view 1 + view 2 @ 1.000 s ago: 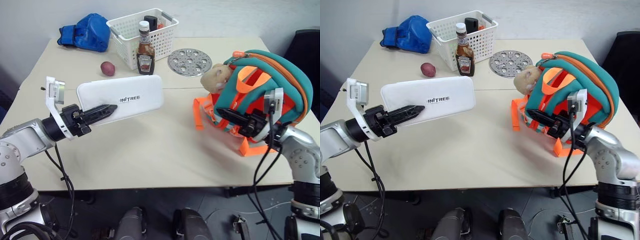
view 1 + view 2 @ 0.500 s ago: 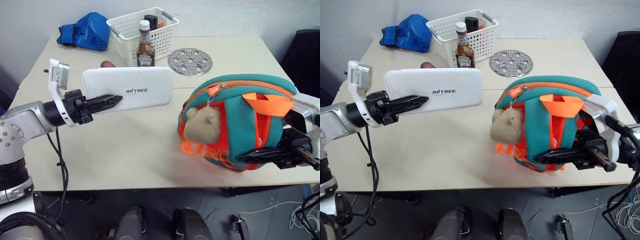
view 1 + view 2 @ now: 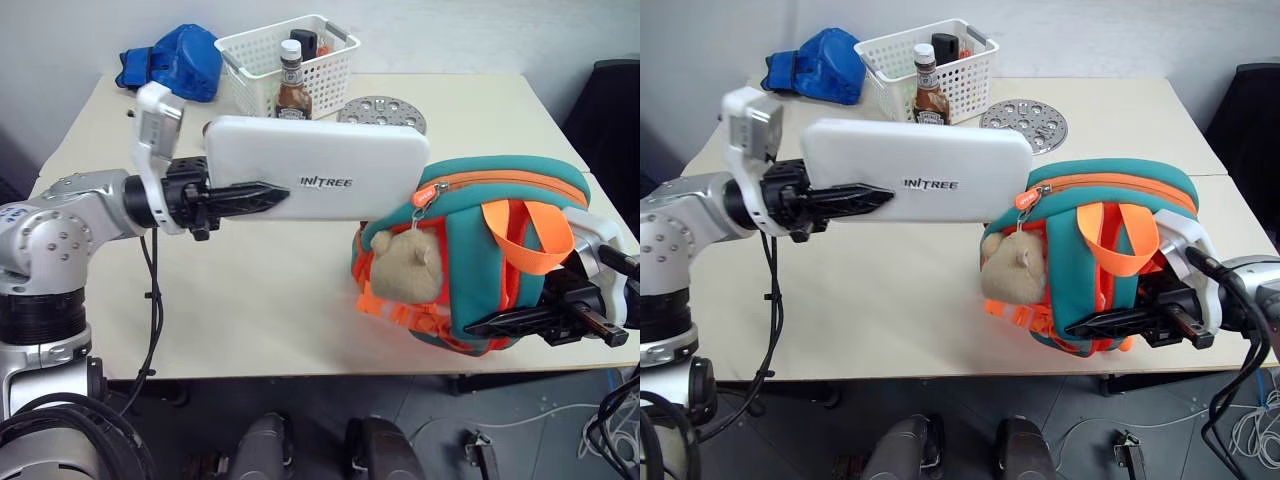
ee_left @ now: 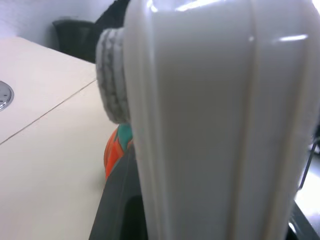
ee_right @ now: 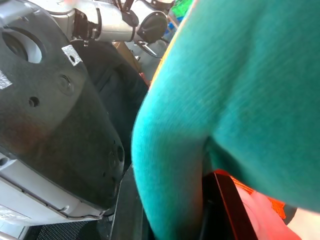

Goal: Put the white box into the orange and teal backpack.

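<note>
My left gripper (image 3: 262, 192) is shut on the white box (image 3: 340, 175), a long flat case with small dark lettering, held level above the table and pointing right. Its far end hovers just over the top left of the orange and teal backpack (image 3: 500, 245), near the zipper pull. The backpack stands at the table's front right with a tan plush toy (image 3: 405, 265) hanging on its front. My right gripper (image 3: 492, 324) is shut on the backpack's lower right side. In the left wrist view the box (image 4: 220, 120) looms close; the right wrist view shows teal fabric (image 5: 240, 90).
At the back of the table (image 3: 250, 300) stand a white lattice basket (image 3: 290, 55) with bottles in it, a ketchup bottle (image 3: 292, 92), a blue padded glove (image 3: 175, 60) and a round perforated metal disc (image 3: 385, 108). The table's front edge lies just below the backpack.
My left arm has carried the white box up and to the right, to the backpack's top. My right gripper has pulled the backpack back toward the table's front edge and turned it.
</note>
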Robot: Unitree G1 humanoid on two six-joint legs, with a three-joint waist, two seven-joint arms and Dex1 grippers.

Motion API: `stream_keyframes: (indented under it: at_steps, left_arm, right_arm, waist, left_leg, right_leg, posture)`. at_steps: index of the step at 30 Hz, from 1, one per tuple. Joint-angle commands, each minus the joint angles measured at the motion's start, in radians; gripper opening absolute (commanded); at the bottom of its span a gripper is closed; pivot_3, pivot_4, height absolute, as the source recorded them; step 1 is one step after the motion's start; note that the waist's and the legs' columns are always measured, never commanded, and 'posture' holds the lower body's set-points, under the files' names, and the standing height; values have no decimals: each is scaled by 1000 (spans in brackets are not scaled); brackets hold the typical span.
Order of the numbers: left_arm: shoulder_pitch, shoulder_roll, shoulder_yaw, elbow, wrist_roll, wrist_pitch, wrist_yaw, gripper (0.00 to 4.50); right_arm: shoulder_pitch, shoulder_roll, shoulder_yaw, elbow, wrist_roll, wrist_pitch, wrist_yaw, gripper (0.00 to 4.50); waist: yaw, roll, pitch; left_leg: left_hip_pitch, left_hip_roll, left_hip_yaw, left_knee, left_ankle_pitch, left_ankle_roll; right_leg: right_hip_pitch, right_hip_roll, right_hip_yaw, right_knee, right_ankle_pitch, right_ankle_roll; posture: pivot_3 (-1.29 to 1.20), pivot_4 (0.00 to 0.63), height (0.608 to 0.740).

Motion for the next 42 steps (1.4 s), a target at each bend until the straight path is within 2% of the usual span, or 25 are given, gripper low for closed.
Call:
stream_keyframes:
  at_steps: [1, 7, 9, 15, 20, 24, 30, 32, 33, 39, 42]
  left_arm:
    - [-58, 13, -58, 45, 108, -98, -61, 1299]
    - [-91, 86, -224, 101, 295, -267, -294, 1299]
    - [-117, 77, -278, 132, 358, -332, -342, 1299]
    - [-218, -70, -331, 240, 446, -392, -325, 1299]
    - [-245, -253, -357, 289, 521, -420, -202, 1299]
    - [-223, -425, -370, 317, 587, -440, -34, 1299]
    - [-225, -552, -360, 365, 612, -427, 52, 1299]
    - [-227, -555, -356, 373, 618, -430, 53, 1987]
    - [-225, -538, -346, 357, 610, -422, 39, 2146]
    - [-201, -411, -254, 207, 527, -336, -20, 3914]
    - [-183, -335, -202, 112, 463, -263, -59, 3914]
  right_arm:
    - [-6, -2, -15, -22, 21, -1, 17, 21]
    - [-8, 6, -12, -18, 9, -13, 3, 21]
    - [-30, 18, -4, -2, 5, -15, -9, 21]
    - [-76, 52, 16, 7, 0, -8, -35, 21]
    - [-85, 76, 32, -12, -3, -15, -55, 21]
    - [-95, 95, 36, -29, 7, -6, -75, 21]
    - [-98, 114, 42, -42, 9, -1, -97, 21]
    - [-104, 123, 44, -39, 5, 0, -112, 0]
    - [-111, 129, 45, -31, 4, 2, -121, 0]
    - [-118, 142, 53, -19, -4, 2, -139, 0]
    - [-112, 151, 56, -24, -4, 2, -152, 0]
  waist:
    - [0, 0, 0]
    - [-3, 0, 0]
    - [-2, 0, 0]
    - [8, 0, 0]
    - [13, -1, 0]
    - [17, -1, 0]
    - [18, -1, 0]
    - [17, -1, 0]
    - [16, -1, 0]
    - [5, 0, 0]
    - [-1, 0, 1]
  left_leg:
    - [0, 0, 0, 0, 0, 0]
    - [0, 0, 0, 0, 0, 1]
    - [0, 0, 0, 0, 0, 0]
    - [-2, 0, 0, 2, 0, 2]
    - [-9, 1, -4, 12, -1, 5]
    - [-10, 1, -3, 17, -4, 8]
    - [-11, 1, -3, 18, -4, 9]
    - [-10, 1, -3, 18, -4, 9]
    - [-10, 1, -3, 18, -4, 9]
    - [-10, 1, -4, 17, -4, 9]
    - [-10, 1, -4, 17, -4, 9]
  right_leg:
    - [0, 0, 0, 0, 0, 0]
    - [0, 0, 0, 0, 0, 0]
    - [0, 0, 0, 0, 0, 0]
    - [0, -1, 0, 0, 0, 0]
    - [-2, 0, -4, 1, 0, 0]
    - [-2, -1, -4, 2, 1, 2]
    - [-1, -1, -3, 1, 1, 2]
    - [-1, -1, -3, 2, 1, 2]
    - [-1, -1, -3, 2, 1, 2]
    - [-1, -1, -4, 2, 1, 2]
    - [-1, -1, -4, 2, 1, 2]
  posture:
    - [0, 150, 740]
    - [0, 150, 740]
    - [0, 150, 740]
    - [0, 150, 740]
    - [0, 150, 740]
    - [0, 150, 740]
    - [0, 150, 740]
    - [0, 150, 740]
    - [0, 150, 740]
    - [0, 150, 740]
    - [0, 150, 740]
